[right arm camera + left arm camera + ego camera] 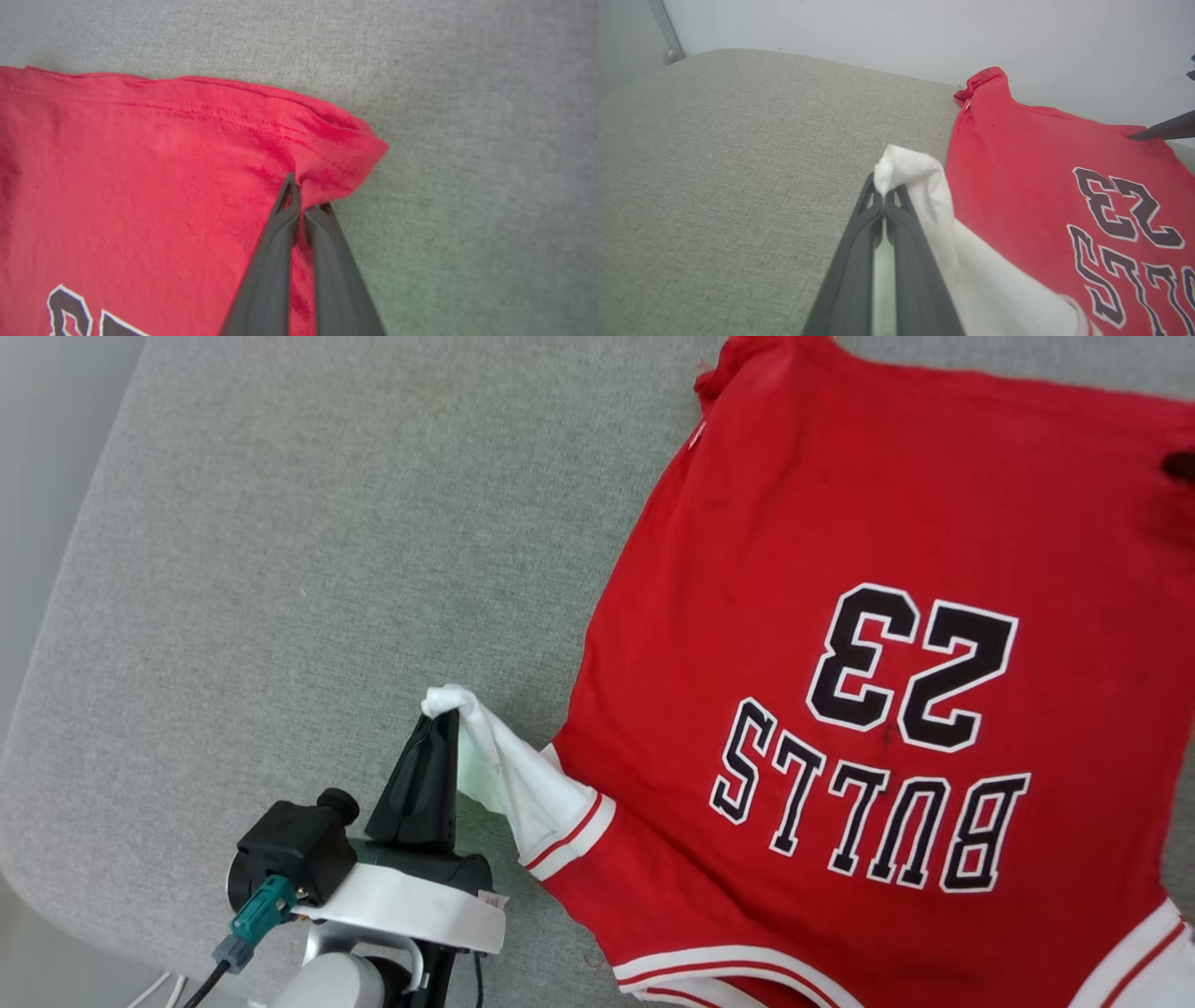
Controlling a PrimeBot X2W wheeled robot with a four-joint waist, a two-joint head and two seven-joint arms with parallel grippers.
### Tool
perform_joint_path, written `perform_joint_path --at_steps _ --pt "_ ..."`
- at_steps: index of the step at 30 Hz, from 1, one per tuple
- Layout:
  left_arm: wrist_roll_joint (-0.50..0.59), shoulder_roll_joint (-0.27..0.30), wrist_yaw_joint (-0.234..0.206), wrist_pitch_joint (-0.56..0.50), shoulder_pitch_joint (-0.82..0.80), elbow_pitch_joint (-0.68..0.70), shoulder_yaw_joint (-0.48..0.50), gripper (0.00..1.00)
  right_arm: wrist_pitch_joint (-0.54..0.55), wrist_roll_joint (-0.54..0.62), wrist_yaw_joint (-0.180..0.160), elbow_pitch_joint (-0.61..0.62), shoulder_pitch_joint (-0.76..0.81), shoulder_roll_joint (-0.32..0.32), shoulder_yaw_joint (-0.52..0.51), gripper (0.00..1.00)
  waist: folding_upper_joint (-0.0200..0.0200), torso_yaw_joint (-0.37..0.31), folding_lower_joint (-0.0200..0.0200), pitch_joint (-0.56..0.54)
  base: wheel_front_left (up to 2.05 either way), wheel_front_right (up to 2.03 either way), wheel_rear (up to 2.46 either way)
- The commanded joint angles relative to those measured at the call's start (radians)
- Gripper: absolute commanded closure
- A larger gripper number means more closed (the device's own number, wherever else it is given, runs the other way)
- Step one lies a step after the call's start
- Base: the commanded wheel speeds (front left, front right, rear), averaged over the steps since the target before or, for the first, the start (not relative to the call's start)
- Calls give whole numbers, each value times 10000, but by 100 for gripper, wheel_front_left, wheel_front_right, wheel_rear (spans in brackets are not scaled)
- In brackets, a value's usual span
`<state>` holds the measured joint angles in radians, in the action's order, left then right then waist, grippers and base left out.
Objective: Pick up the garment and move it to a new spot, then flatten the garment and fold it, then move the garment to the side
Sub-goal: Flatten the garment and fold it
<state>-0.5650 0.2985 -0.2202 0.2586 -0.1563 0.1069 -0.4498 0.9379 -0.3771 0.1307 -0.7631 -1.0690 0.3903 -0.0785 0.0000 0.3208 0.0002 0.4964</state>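
Down below, a soft grey cushion top point(280, 569), with a pale wall point(924, 37) behind. Spread out flat on it, from the middle toward 3 o'clock in the head view: the red garment point(840, 523), black "23" point(910, 667) and "BULLS" point(868, 812) upside down. At 7 o'clock, the left gripper point(446, 721), jaws pressed together, pinching the tip of the white sleeve point(523, 784) and pulling it up into a small peak. At the far red corner, near 2 o'clock, the right gripper point(302, 198), jaws squeezed shut on a fold of the red hem point(336, 158), cloth bunched around the dark fingers point(271, 261).
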Motion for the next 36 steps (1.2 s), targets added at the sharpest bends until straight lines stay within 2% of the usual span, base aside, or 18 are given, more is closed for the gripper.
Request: perform_joint_path --at_steps 1,8,12,17,23,29,35,36 --pt "-15 -15 11 47 54 -101 39 100 -3 21 -1 143 146 129 127 100 0 -106 -2 -269 0 0 0" --pt "-205 23 -35 55 348 -720 267 100 -451 -306 -3 1320 745 662 1435 100 0 -593 -2 -1394 0 0 0" --pt "-351 120 -103 35 637 -1042 445 100 -633 -815 -3 2173 1696 1062 2082 100 0 -1022 -2 -2175 0 0 0" --pt "-618 375 -293 -47 1130 -1345 792 100 -437 -1458 -3 3326 3648 1590 2600 100 0 -1727 -2 -3174 0 0 0" --pt "-937 737 -582 -166 1938 -1470 1259 100 138 -2017 -3 4726 6639 1785 2273 100 0 -2660 -2 -4058 0 0 0" --pt "-1228 1012 -705 -251 2502 -1553 1605 100 638 -2105 -1 5840 9485 1452 1496 100 0 -3438 -2 -4357 0 0 0" --pt "-1302 1099 -841 -341 2646 -1490 1693 100 1092 -2030 -1 6648 11657 391 552 100 0 -3793 -2 -4327 0 0 0" --pt "-1308 1114 -856 -356 2648 -1484 1693 100 1117 -1941 -1 6758 11920 223 410 81 0 -3821 -2 -4315 0 0 0"
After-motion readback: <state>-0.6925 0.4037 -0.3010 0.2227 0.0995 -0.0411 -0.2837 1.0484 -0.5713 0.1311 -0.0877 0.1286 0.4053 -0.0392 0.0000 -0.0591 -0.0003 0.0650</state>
